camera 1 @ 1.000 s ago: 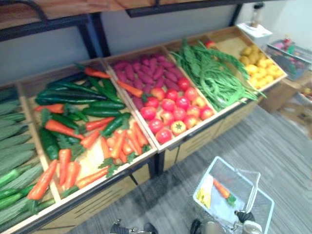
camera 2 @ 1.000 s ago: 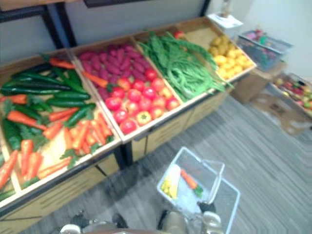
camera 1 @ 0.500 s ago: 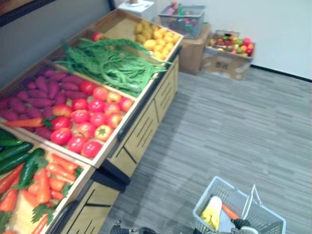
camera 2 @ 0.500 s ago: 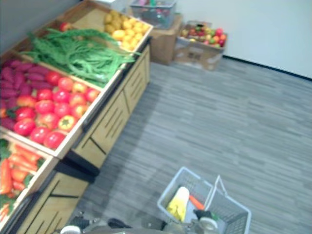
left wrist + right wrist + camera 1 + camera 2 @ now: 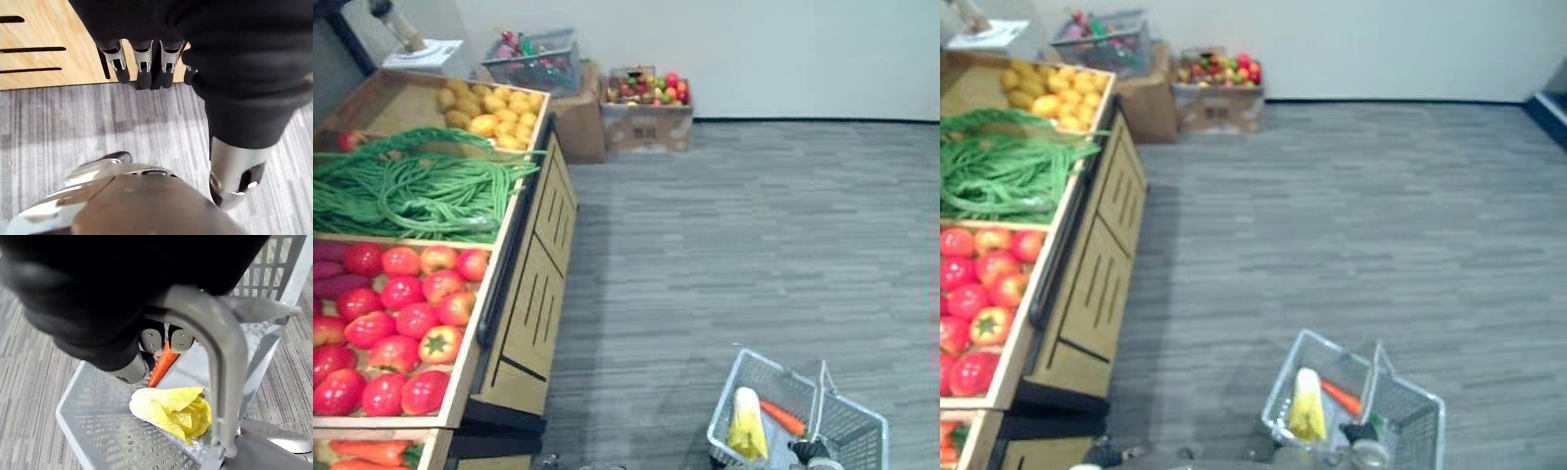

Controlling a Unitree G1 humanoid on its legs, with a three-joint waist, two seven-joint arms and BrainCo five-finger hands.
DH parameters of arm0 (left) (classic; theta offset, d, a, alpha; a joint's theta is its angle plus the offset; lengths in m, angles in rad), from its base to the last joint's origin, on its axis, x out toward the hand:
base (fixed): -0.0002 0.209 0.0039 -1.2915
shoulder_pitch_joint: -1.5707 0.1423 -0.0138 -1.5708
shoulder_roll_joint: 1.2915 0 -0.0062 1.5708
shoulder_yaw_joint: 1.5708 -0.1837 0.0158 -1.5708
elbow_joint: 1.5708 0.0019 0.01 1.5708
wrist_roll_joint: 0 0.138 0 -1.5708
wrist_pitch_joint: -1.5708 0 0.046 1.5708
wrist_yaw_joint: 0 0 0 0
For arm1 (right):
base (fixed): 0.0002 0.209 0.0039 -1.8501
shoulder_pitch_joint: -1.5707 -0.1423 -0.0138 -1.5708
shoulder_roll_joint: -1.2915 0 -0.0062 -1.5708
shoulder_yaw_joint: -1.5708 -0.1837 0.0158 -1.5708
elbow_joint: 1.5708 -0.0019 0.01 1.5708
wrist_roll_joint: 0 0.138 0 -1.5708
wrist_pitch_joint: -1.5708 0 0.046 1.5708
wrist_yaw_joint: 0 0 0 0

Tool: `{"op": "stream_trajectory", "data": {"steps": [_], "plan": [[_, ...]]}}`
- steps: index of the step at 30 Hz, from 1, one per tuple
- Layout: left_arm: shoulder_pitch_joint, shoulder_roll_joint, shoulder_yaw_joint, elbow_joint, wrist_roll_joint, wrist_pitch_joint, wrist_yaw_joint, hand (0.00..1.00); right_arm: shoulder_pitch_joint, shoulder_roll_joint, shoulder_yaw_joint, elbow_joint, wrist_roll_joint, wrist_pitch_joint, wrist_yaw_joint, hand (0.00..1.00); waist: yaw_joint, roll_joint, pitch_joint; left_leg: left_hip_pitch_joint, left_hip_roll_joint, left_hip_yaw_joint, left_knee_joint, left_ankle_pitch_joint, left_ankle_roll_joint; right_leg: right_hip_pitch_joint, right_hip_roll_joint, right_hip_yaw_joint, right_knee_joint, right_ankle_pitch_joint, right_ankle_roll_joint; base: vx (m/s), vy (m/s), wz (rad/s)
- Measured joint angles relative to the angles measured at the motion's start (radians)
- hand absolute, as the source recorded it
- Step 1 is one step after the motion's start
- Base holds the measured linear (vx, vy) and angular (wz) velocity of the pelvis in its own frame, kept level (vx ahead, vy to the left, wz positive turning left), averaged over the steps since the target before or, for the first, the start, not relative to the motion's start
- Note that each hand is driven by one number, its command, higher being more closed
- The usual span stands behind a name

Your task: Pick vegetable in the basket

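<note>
Closest in, right hand (image 5: 152,339) curled tight round the pale grey handle (image 5: 222,367) of the grey plastic mesh basket (image 5: 93,426). Just below those fingers, inside: one orange carrot (image 5: 161,364), one yellow leafy cabbage head (image 5: 171,411), side by side. Left hand (image 5: 142,63) hanging loose, fingers straight, beside the wooden produce stand (image 5: 44,44). Beyond, red tomatoes (image 5: 401,294).

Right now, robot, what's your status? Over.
Left hand open, holding nothing. Right hand shut on basket handle. Carrot and yellow leafy vegetable in basket. Produce stand to the left.
</note>
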Motion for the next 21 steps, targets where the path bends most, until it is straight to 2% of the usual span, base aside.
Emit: {"op": "stream_trajectory", "data": {"steps": [3,4,9,13,17,21], "plan": [[-0.011,-0.009,-0.022,0.009,0.011,-0.001,0.0,0.0,0.003,-0.01,-0.011,-0.001,0.0,-0.004,-0.002,1.0,-0.005,0.032,-0.011,0.018,-0.016,0.011,-0.023,0.002,0.004,-0.016,-0.007,0.016,0.0,0.002,0.002,0.14,0.066,-0.19],[-0.014,-0.01,-0.023,0.009,0.016,-0.003,0.0,0.0,0.003,-0.009,-0.011,0.0,-0.001,-0.007,0.0,1.0,-0.006,0.035,-0.012,0.022,-0.018,0.01,-0.025,0.002,0.004,-0.014,-0.006,0.016,0.0,0.002,0.002,0.13,0.032,-0.16],[-0.036,-0.012,-0.067,0.013,0.089,-0.019,0.005,0.0,0.006,-0.007,-0.008,0.002,-0.02,-0.014,0.006,1.0,-0.008,0.037,-0.015,0.066,-0.019,0.006,-0.029,0.002,0.003,0.015,0.0,0.013,0.0,0.002,0.002,0.09,-0.004,-0.15],[-0.047,-0.004,-0.112,0.017,0.161,-0.025,0.04,0.0,0.006,-0.004,-0.008,0.003,-0.038,-0.018,0.006,1.0,-0.013,0.032,-0.017,0.073,-0.022,0.001,-0.029,0.002,0.003,0.022,-0.007,-0.003,0.0,0.002,0.003,0.0,-0.009,0.0],[-0.046,0.003,-0.118,0.019,0.139,-0.024,0.039,0.0,0.006,0.007,-0.019,0.009,-0.037,-0.018,0.006,1.0,-0.013,0.022,-0.023,0.073,-0.024,0.0,-0.029,0.002,0.003,0.023,-0.008,-0.014,0.0,0.002,0.003,-0.05,-0.029,0.01],[-0.044,-0.003,-0.077,0.021,0.021,-0.024,0.039,0.0,0.004,0.013,-0.042,0.03,-0.025,-0.019,0.006,1.0,-0.013,0.015,-0.026,0.079,-0.02,0.001,-0.032,0.002,0.003,0.026,-0.005,-0.014,0.0,0.002,0.003,-0.08,-0.049,-0.02]]}}
